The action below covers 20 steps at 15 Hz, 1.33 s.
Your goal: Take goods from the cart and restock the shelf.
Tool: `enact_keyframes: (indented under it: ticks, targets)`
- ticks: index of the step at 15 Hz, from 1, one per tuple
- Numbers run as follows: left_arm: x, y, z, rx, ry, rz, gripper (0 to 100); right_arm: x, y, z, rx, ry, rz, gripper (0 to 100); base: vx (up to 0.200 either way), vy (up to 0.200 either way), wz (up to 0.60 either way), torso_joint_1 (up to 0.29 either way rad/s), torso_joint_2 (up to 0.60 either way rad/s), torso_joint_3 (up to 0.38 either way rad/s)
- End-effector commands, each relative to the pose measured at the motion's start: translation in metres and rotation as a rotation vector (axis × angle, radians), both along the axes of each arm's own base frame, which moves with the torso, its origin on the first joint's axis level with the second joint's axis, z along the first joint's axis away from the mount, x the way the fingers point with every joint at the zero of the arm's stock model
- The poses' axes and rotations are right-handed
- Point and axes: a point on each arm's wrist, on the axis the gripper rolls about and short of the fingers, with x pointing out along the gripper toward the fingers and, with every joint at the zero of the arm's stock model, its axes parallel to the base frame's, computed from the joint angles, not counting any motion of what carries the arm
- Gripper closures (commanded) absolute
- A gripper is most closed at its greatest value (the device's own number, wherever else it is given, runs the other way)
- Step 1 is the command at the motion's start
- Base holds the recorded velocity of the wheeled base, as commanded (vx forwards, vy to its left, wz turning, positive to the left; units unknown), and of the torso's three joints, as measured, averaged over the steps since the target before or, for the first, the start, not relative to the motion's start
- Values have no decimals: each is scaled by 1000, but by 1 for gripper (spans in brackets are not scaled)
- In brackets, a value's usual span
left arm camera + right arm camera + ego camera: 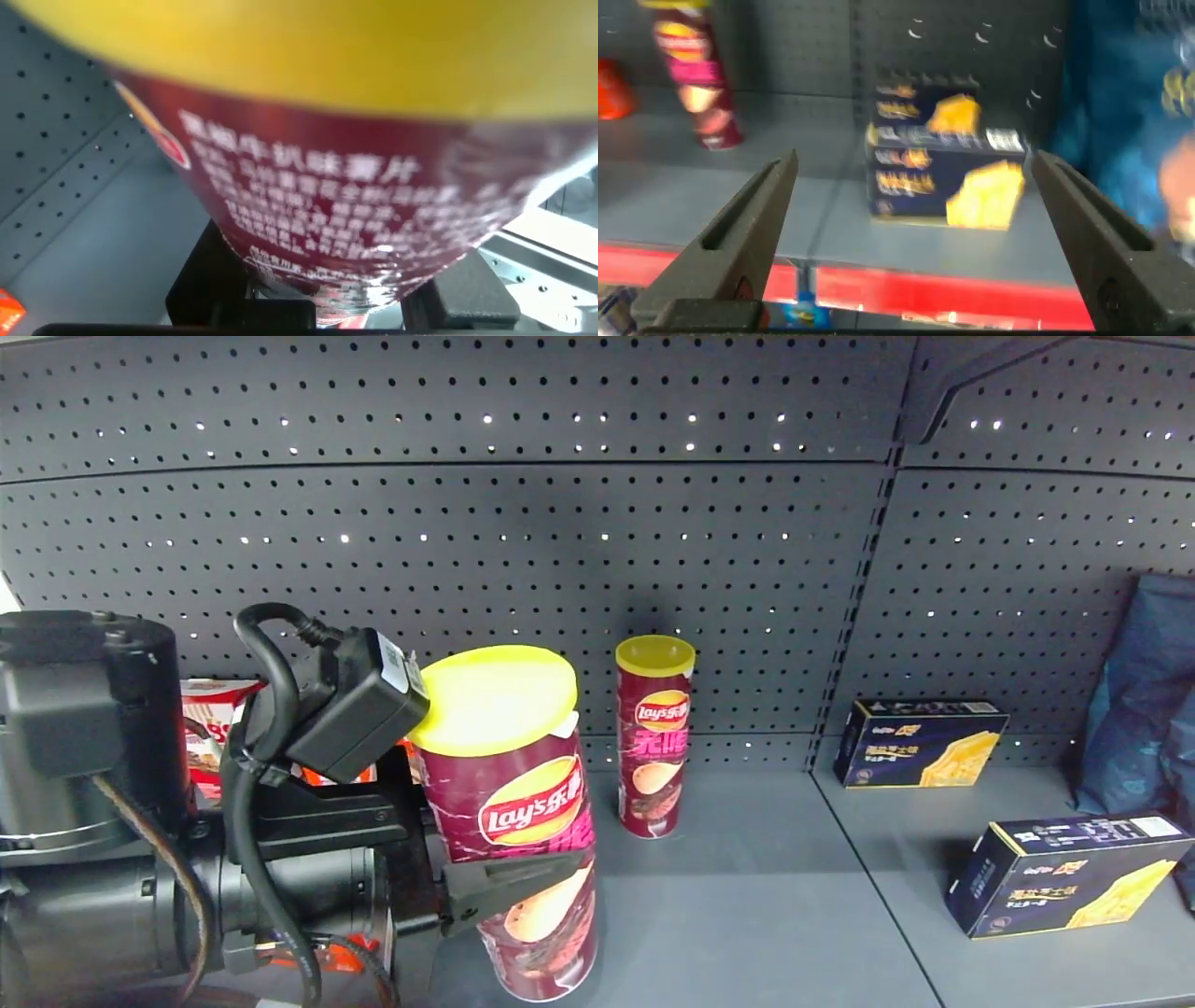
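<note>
Grey shelf [747, 896] nearest, left gripper [509, 887] clamped round the middle of an upright yellow-lidded chip can [523, 803] at its front. Then right gripper [913, 157] spread wide on nothing, facing a dark blue box [943, 187]. Farther back a second can [653, 747] upright, another box [920, 742], blue bags [1139, 709], lastly perforated back panel [560, 523]

We see a glossy printed film wrapping the near chip can [527, 821], catching light, under a smooth, matt yellow plastic lid [495, 695]; the far chip can [653, 751] looks alike. The shelf [747, 896] and its perforated back panel [560, 523] read to us as matt grey painted metal. The rear box [920, 744] and front box [1074, 873] are smooth card with a faint sheen.
</note>
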Motion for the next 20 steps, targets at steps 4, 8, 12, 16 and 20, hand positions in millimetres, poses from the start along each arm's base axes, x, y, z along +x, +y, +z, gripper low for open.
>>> enact_keyframes:
  ticks: [4,8,12,16,20]
  targets:
    - [3,3,-2,12,3,47,100,63,7,52,-34,211,243,0,0,0,0,0,0,0]
    - [11,-1,-8,39,17,86,100,137,40,74,-52,263,494,0,0,0,0,0,0,0]
    - [12,-2,-11,49,24,98,100,214,68,55,-59,266,569,0,0,0,0,0,0,0]
    - [12,-1,-11,50,25,111,100,252,85,36,-131,278,596,0,0,0,0,0,0,0]
    - [12,-2,-11,37,45,117,100,276,106,29,-141,274,695,0,0,0,0,0,0,0]
